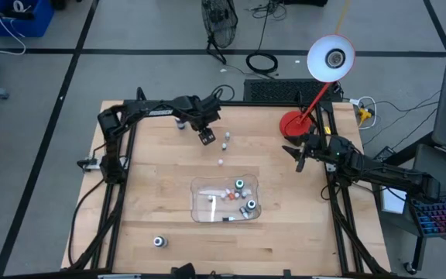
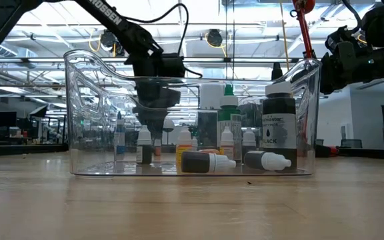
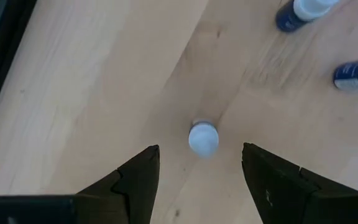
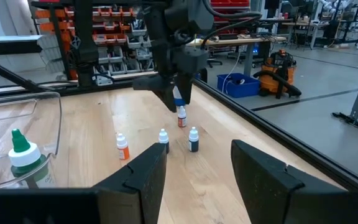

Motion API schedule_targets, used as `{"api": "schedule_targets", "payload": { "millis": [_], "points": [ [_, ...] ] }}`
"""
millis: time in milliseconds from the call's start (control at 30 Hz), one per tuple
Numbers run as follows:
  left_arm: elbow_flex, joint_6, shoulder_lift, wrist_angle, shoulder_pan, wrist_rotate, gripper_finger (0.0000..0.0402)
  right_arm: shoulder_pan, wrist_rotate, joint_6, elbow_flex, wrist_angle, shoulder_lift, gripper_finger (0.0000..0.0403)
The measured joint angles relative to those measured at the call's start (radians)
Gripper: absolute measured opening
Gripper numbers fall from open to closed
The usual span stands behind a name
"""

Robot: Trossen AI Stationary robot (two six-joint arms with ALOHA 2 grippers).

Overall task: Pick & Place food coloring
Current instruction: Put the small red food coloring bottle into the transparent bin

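Readable print: the tall dark bottle [image 2: 279,133] at the right inside the clear tray [image 2: 85,120] carries a label reading "BLACK"; no other label can be read.

The tray is thin transparent plastic, rectangular with rounded corners, on a pale wood-plank table [image 1: 138,201]. Food coloring bottles stand and lie inside it; one green-capped bottle [image 2: 229,113] stands upright.

More small bottles stand loose on the wood in the upper centre of the high view, and one lies alone at lower left [image 1: 159,242].

Left gripper [image 3: 197,168] points down over a white-capped bottle [image 3: 203,137], fingers apart, gripping nothing.

Right gripper [image 4: 194,165] hovers at the table's right edge, fingers parted, empty.
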Motion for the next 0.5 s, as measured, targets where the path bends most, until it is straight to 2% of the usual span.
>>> {"api": "schedule_targets", "payload": {
  "millis": [500],
  "points": [
    [0.001, 0.001, 0.019, 0.03, 0.0, 0.032, 0.023, 0.0, 0.0, 0.0, 0.0, 0.0, 0.0, 0.0171]
  ]
}}
